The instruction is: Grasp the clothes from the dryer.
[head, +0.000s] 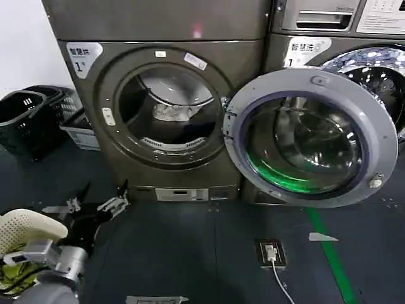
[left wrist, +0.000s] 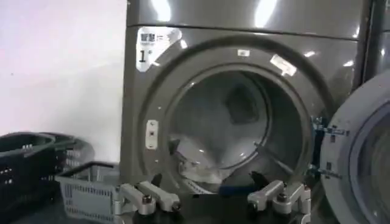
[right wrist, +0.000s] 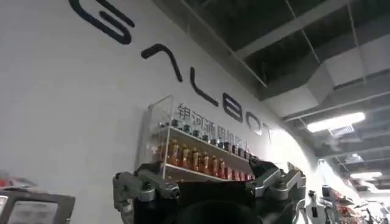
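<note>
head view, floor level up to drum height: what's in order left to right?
Black baskets → left gripper, open → dryer with the clothes in its drum → open glass door.

A dark grey floor [head: 190, 253] carries a green stripe [head: 329, 253] running near-right. Black laundry baskets [head: 28, 120] and a pale grey basket [head: 79, 130] stand at the far left against a white wall [head: 19, 44]. A small floor socket [head: 271, 252] holds a white cable.
</note>
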